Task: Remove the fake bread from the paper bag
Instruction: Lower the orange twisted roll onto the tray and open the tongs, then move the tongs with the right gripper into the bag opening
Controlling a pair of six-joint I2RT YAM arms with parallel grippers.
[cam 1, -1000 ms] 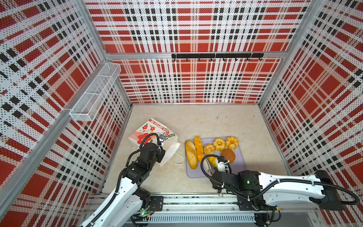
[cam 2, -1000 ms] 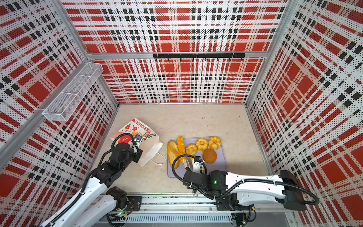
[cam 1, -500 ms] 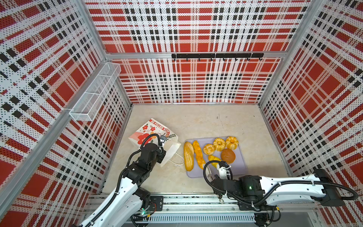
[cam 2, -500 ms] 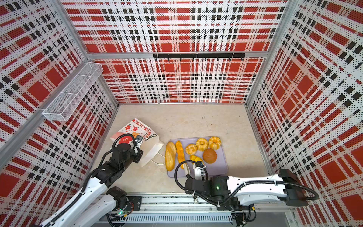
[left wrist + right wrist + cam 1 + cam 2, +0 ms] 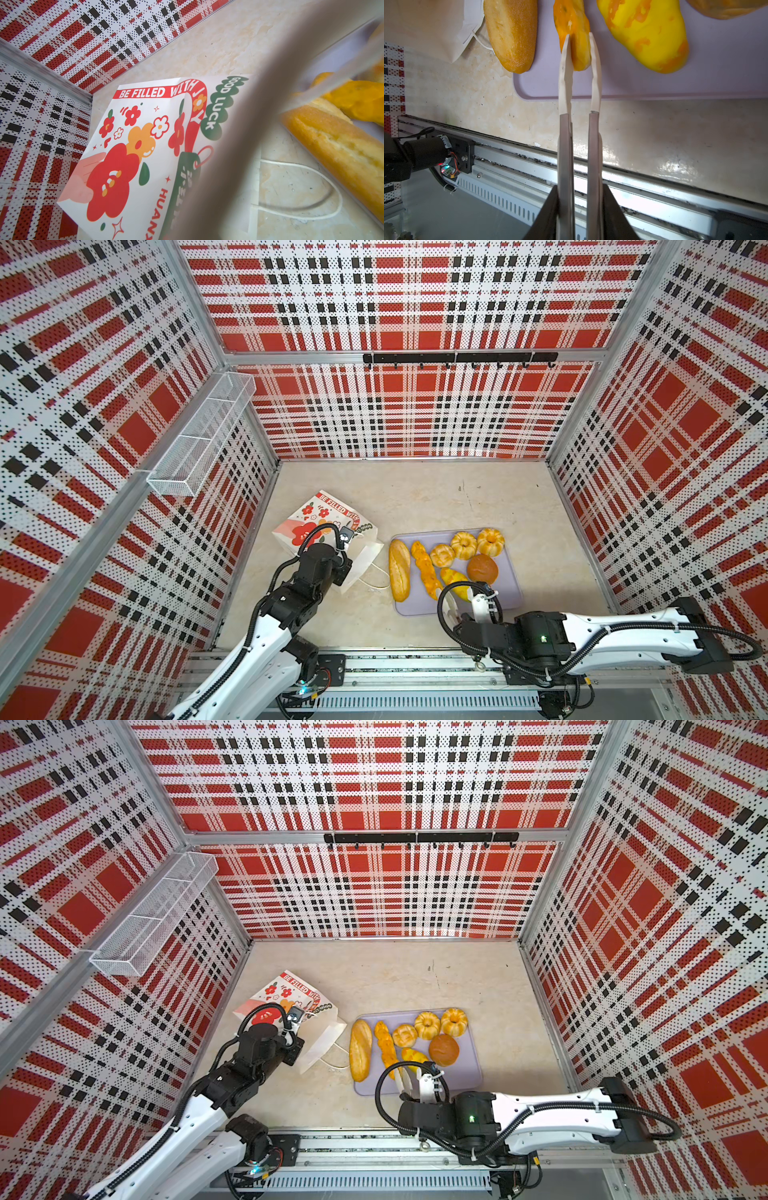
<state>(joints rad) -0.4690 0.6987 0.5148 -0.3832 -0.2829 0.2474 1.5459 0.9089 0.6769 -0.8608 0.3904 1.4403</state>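
The white paper bag [image 5: 320,514] with red flowers leans at the left, its inside hidden. My left gripper [image 5: 345,570] is at the bag's mouth, shut on its rim; the fingers are hidden. In the left wrist view the paper bag [image 5: 145,128] fills the middle. Several fake breads lie on the lavender tray [image 5: 507,597]: a long loaf [image 5: 399,570] slightly over its left edge, a twisted orange loaf [image 5: 424,570], a yellow roll [image 5: 454,581], ring buns [image 5: 463,544] and a brown bun [image 5: 482,568]. My right gripper [image 5: 579,35] stands slightly open at the tray's front edge, the orange loaf's end [image 5: 579,58] between its tips.
The bag's cord handle [image 5: 376,578] lies on the floor between bag and tray. A wire basket [image 5: 199,439] hangs on the left wall and a black hook rail [image 5: 457,358] on the back wall. A metal rail [image 5: 415,659] runs along the front edge.
My right gripper has drawn back from over the tray to its front edge and its jaws have parted a little. The long loaf has shifted left, partly off the tray. The left arm has not moved.
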